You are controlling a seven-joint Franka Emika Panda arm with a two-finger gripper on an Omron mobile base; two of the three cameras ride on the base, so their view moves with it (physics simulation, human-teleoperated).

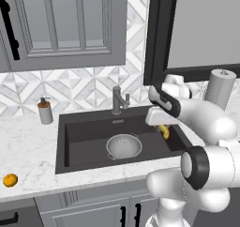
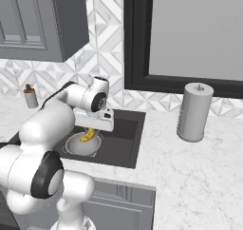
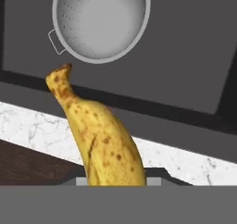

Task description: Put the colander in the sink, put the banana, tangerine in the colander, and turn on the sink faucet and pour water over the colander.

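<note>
**Supervisor:** Report the position of the task items.

**Operator:** The colander (image 1: 123, 146) sits on the floor of the sink (image 1: 84, 141), centre of the left base view, and I see no fruit in it. The banana (image 3: 99, 137) hangs under my hand, above the right part of the basin. In the hand view it rises from the bottom edge toward the colander (image 3: 101, 21) at the top of the frame, apart from it. The tangerine (image 1: 10, 179) lies on the counter (image 1: 28, 146) at the lower left of the left base view, well apart from the sink. The sink faucet (image 1: 119, 100) stands behind the basin, near its middle.

**Supervisor:** State of the pincer?

**Operator:** The gripper (image 1: 162, 125) is partly closed, clamped on the upper end of the banana. The fingertips themselves show on either side of the fruit in the hand view. Nothing else touches them.

**Supervisor:** Procedure for the current step?

**Operator:** I judge the step to be carrying the banana to the colander.
1. Move the hand across until the bowl lies directly beneath the fruit. In the right base view the banana (image 2: 88, 136) already overlaps the colander's rim (image 2: 71, 146), but that view alone does not confirm alignment.
2. Lower until the free tip is inside the rim, so the fruit cannot bounce out.
3. Keep clear of the faucet lever.
4. Release only then.
</note>
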